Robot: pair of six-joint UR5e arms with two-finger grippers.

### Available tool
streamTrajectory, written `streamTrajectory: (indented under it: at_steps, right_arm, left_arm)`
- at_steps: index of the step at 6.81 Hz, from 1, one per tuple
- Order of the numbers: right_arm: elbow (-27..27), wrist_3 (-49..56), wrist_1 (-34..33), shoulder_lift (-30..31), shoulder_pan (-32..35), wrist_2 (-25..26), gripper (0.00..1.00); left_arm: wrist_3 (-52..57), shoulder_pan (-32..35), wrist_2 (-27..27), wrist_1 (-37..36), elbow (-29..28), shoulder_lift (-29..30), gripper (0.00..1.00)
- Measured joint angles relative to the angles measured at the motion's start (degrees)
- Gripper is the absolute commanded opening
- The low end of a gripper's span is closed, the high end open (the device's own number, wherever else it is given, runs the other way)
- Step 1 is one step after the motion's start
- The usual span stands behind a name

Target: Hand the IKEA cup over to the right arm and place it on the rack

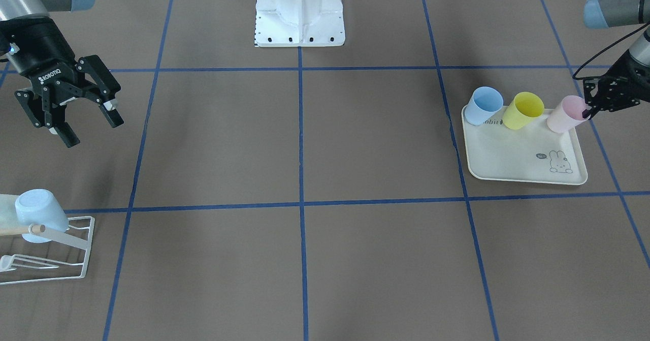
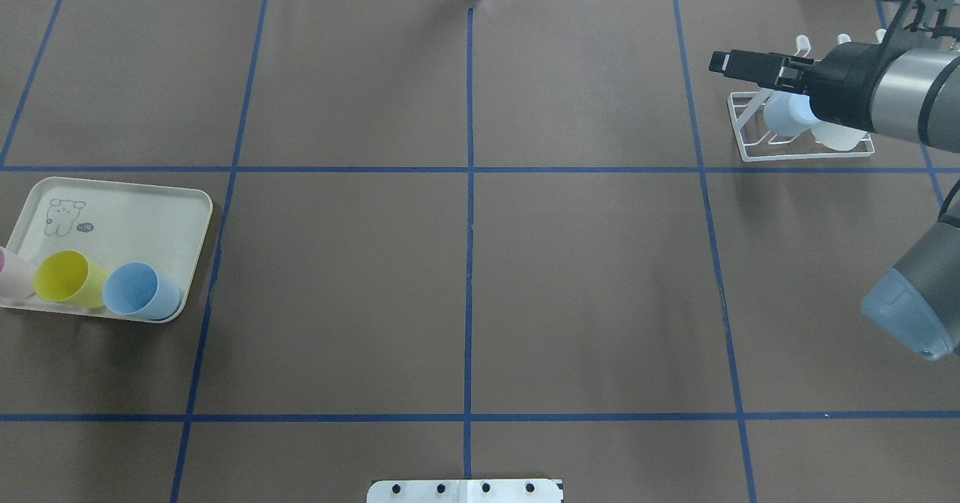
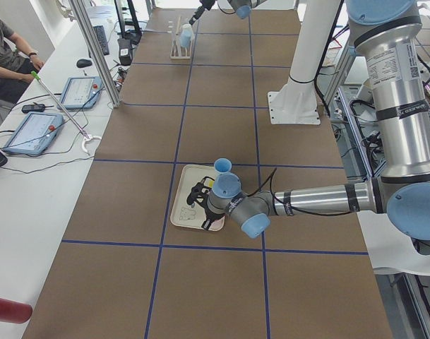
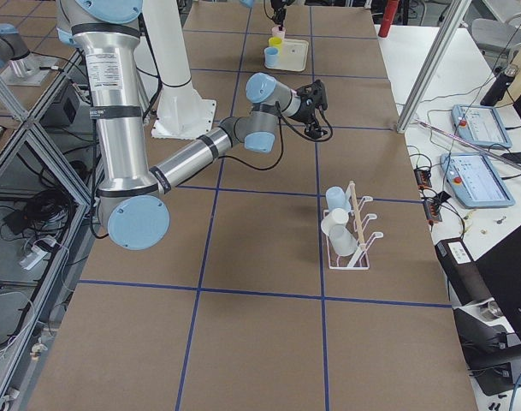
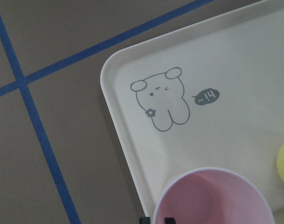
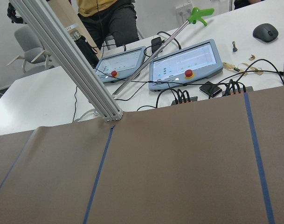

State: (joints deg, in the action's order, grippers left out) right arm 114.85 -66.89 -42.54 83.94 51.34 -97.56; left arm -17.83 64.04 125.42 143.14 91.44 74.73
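A pink cup (image 1: 566,115) stands at the corner of the cream rabbit-print tray (image 1: 508,163), beside a yellow cup (image 1: 523,110) and a light blue cup (image 1: 482,104). My left gripper (image 1: 588,111) is at the pink cup's rim, one finger inside and one outside. In the left wrist view the two fingertips sit close on either side of the pink cup (image 5: 211,200) wall. My right gripper (image 1: 91,130) hangs open and empty above the table, behind the white wire rack (image 1: 76,249). Another light blue cup (image 1: 40,219) hangs upturned on that rack (image 2: 750,151).
A white cup (image 2: 836,136) also hangs on the rack. The robot's white base (image 1: 299,21) stands at the table's middle edge. Blue tape lines grid the brown table. A person (image 3: 3,49) sits at a side desk with tablets.
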Motion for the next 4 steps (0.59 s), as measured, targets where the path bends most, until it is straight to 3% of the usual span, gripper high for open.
streamTrajectory:
  at_steps: [2,4]
  right_arm:
    - [0.15,0.0,0.0,-0.02,0.0,0.02,1.0]
    - [0.08,-0.86,0.08,-0.24,0.01,0.04,1.0]
  left_arm:
    - [-0.17,1.32,-0.01,-0.25,2.08,-0.7,0.0]
    - [-0.61,7.59,0.08,-2.97,3.46,0.66,0.0]
